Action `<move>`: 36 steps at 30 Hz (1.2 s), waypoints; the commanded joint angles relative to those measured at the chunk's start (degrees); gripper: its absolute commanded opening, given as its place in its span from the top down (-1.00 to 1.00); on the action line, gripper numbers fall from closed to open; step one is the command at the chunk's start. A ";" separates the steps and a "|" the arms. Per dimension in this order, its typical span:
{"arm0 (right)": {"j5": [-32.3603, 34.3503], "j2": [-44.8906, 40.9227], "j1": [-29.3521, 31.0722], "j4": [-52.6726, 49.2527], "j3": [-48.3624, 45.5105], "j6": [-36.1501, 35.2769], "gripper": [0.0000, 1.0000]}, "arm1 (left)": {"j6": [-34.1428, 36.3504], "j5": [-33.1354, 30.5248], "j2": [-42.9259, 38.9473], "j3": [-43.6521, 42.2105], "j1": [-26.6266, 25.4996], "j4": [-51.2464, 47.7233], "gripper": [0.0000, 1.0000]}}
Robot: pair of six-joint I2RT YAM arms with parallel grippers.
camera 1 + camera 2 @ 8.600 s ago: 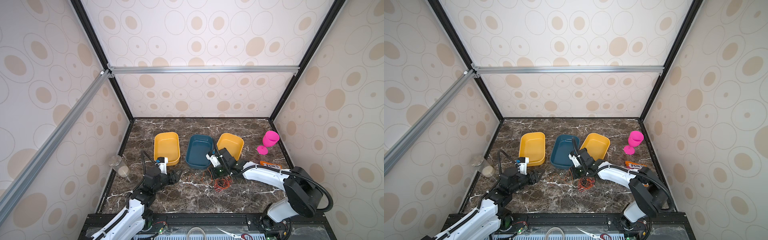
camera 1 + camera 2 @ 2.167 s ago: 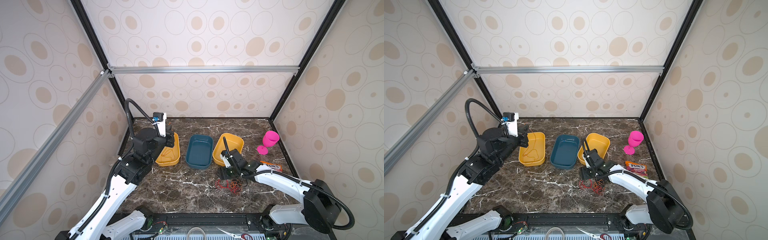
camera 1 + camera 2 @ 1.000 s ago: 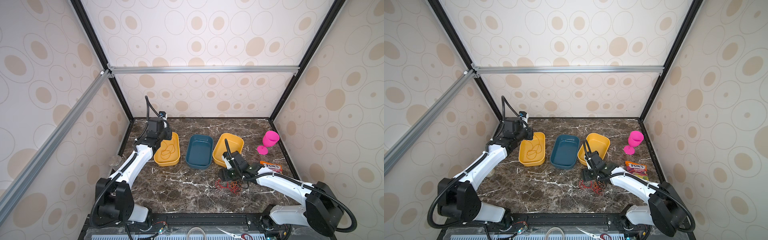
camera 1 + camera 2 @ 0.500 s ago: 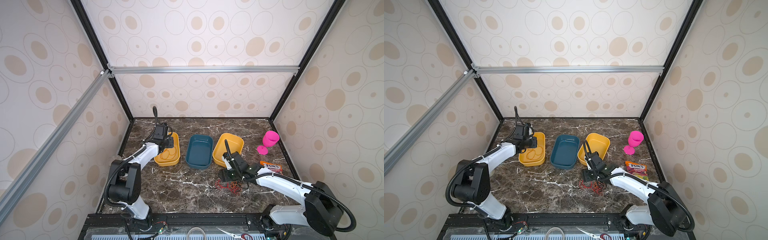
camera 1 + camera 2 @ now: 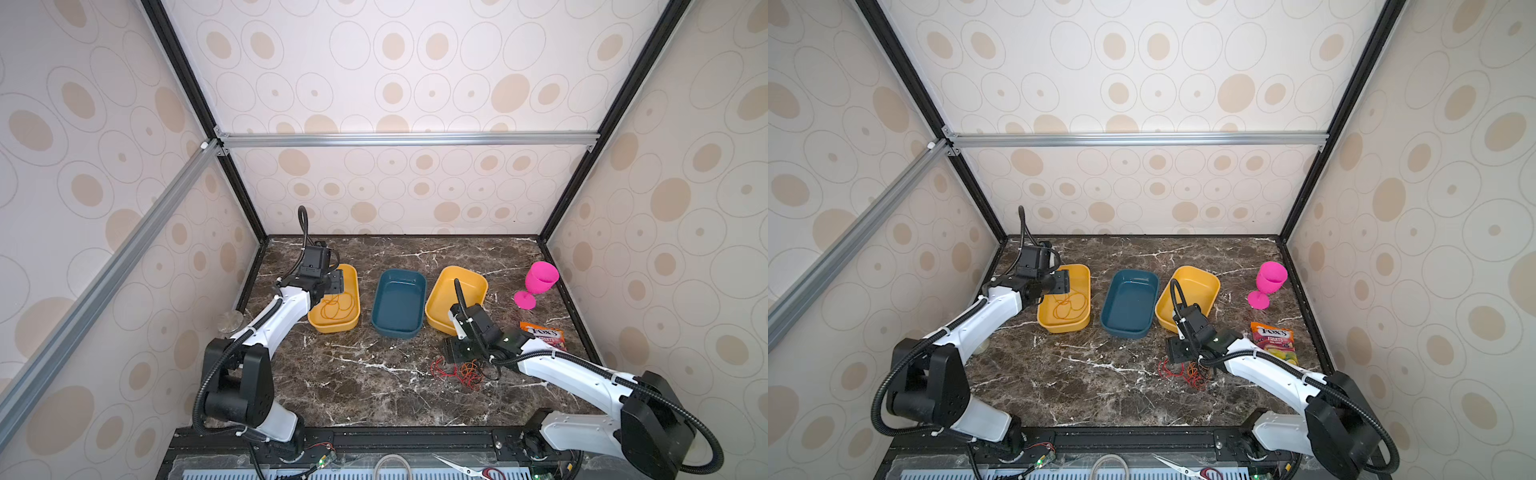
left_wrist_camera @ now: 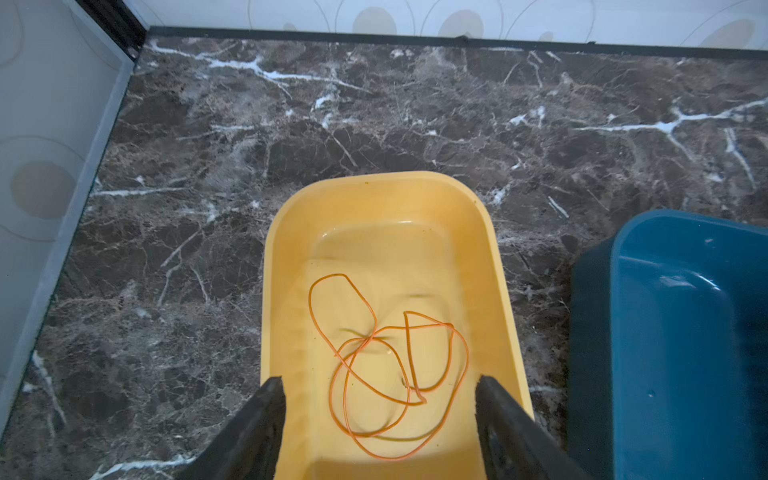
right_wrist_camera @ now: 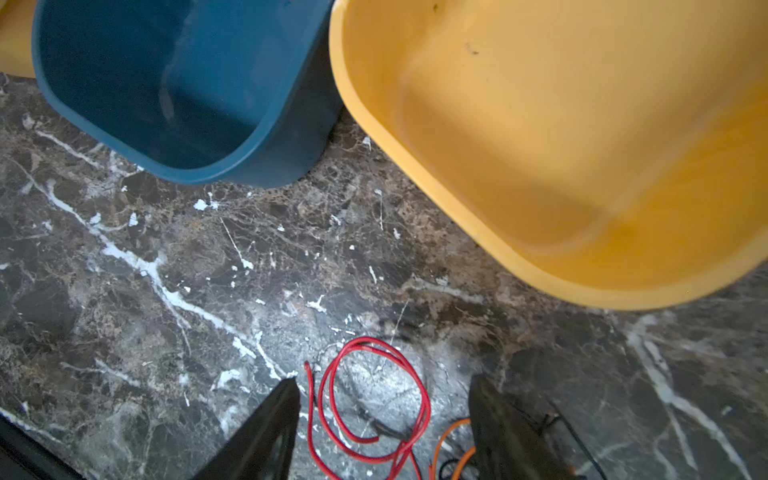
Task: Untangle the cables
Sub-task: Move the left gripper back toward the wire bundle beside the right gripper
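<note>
The left end effector (image 6: 380, 386) is open, its two black fingers (image 6: 266, 415) standing wide apart with nothing between them. It hovers over the far end of the left yellow tray (image 5: 332, 328). An orange cable (image 6: 390, 365) lies loose in a few overlapping loops on the floor of that tray, apart from the fingers. The left arm reaches from its base at the near left corner toward the far left. Its white forearm is stretched almost straight, and its wrist is turned right over the tray's rim.

The right end effector (image 7: 384, 386) is also open, jaws spread and gripping nothing. It is low over the worktop (image 5: 353, 386), pointing down. A loop of the red cable (image 7: 365, 395) lies flat on the marble between its fingers; I cannot tell whether they touch it. This loop belongs to the tangle (image 5: 457, 372) of red, orange and black strands, which sits on the worktop just near of the right yellow tray (image 5: 436, 307). The right arm runs from its base at the near right corner, leftward and away, with its elbow raised above the surface.

Between the two yellow trays stands a blue tray (image 5: 399, 328). A pink goblet (image 5: 538, 282) stands at the far right, and a sweets packet (image 5: 544, 334) lies near of it.
</note>
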 commanded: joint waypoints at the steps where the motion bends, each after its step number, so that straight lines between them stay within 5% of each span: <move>1: 3.22 -1.15 -0.38 -4.56 0.50 2.21 -0.35 | 0.39 4.69 -4.00 1.16 0.24 -0.20 -0.43; 18: 11.54 -2.63 -0.76 -18.96 0.08 9.16 -0.34 | -9.57 16.31 -11.99 -13.87 -18.41 10.82 -0.36; 26: 1.37 1.73 -0.76 -9.30 -3.02 9.80 -0.27 | -13.66 20.39 -11.80 -21.97 -25.69 17.20 -0.34; 36: -4.72 6.81 0.14 -1.32 -4.16 9.00 0.27 | -14.20 28.09 -9.65 -28.34 -31.20 24.59 -0.35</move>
